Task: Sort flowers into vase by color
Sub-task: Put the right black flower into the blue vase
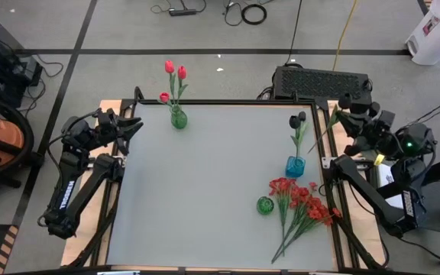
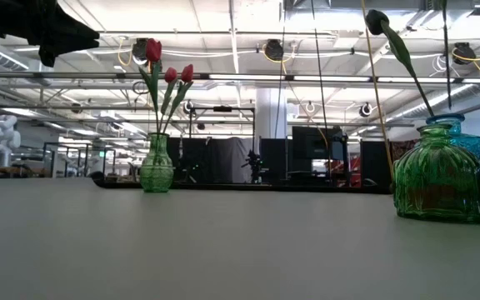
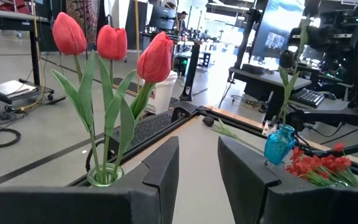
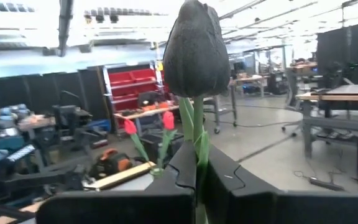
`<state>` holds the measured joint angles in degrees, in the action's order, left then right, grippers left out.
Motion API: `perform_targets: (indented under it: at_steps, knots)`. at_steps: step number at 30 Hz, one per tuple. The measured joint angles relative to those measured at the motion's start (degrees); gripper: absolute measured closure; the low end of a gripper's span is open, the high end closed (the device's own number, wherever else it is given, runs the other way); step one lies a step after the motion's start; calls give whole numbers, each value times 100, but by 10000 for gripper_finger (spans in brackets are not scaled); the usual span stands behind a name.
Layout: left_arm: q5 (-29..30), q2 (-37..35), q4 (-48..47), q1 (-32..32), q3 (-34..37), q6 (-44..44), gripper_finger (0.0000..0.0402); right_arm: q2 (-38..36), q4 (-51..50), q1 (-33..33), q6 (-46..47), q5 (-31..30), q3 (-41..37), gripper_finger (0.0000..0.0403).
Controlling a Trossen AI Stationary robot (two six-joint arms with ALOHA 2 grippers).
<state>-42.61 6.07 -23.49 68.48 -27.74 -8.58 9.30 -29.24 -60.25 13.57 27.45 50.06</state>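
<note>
Right gripper (image 4: 197, 180) at desk's 2 o'clock edge, clamped tight on black tulip (image 4: 194, 50) stem. Left gripper (image 3: 197, 171) idle, parted, empty, at 10 o'clock. Blue vase (image 1: 295, 166) at 3 o'clock already holds one black tulip. Risk: floppy stem misses narrow neck, tips vase.

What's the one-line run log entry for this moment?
right gripper: jaws shut on black tulip | left gripper: open, idle near green vase holding red tulips | red blossom bunch: on table

Three red tulips (image 2: 167, 71) in a far green vase (image 2: 157, 167); nearer green vase (image 2: 440, 179) at right.
</note>
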Motion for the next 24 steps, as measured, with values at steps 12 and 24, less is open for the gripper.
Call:
perform_targets:
  at_steps: [12, 24]
  knots:
    - [0, 0, 0, -1, 0, 0, 283, 0, 93, 0, 554, 318, -106, 402]
    - [0, 0, 0, -1, 1, 0, 283, 7, 982, -2, 904, 598, -903, 402]
